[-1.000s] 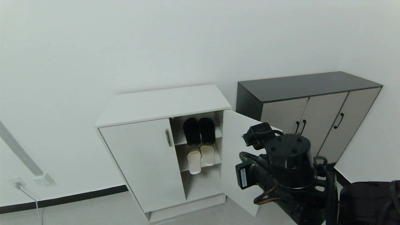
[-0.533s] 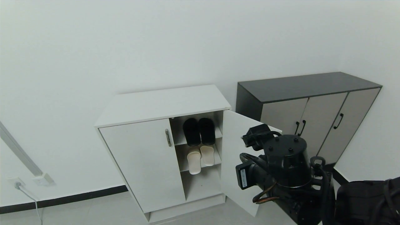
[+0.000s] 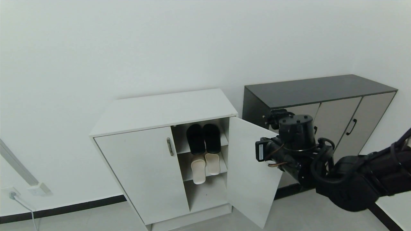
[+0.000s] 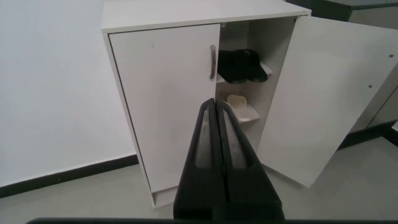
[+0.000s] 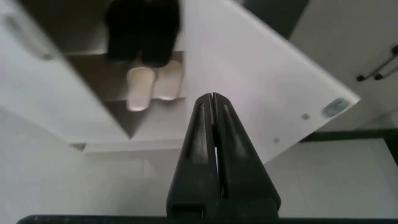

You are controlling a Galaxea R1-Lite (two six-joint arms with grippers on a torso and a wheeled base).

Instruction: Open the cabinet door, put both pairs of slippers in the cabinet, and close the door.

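The white cabinet (image 3: 163, 110) stands against the wall with its left door (image 3: 141, 173) closed and its right door (image 3: 250, 179) swung wide open. A black pair of slippers (image 3: 204, 138) lies on the upper shelf, and a white pair of slippers (image 3: 205, 163) on the shelf below. My right arm (image 3: 295, 144) is held out at the open door's free top corner. Its gripper (image 5: 213, 106) is shut and empty, hovering over the door's inner face (image 5: 261, 74). My left gripper (image 4: 216, 109) is shut and empty, facing the cabinet front (image 4: 168, 93) from some distance.
A grey cabinet with a dark top (image 3: 321, 86) stands just right of the white one, behind the open door. A wall socket with a cable (image 3: 13, 194) sits low at the left. Bare floor (image 3: 305, 215) lies before both cabinets.
The head view has shifted slightly. My right arm has stretched farther out, from in front of the door to its free top corner. Door and slippers stay as they were.
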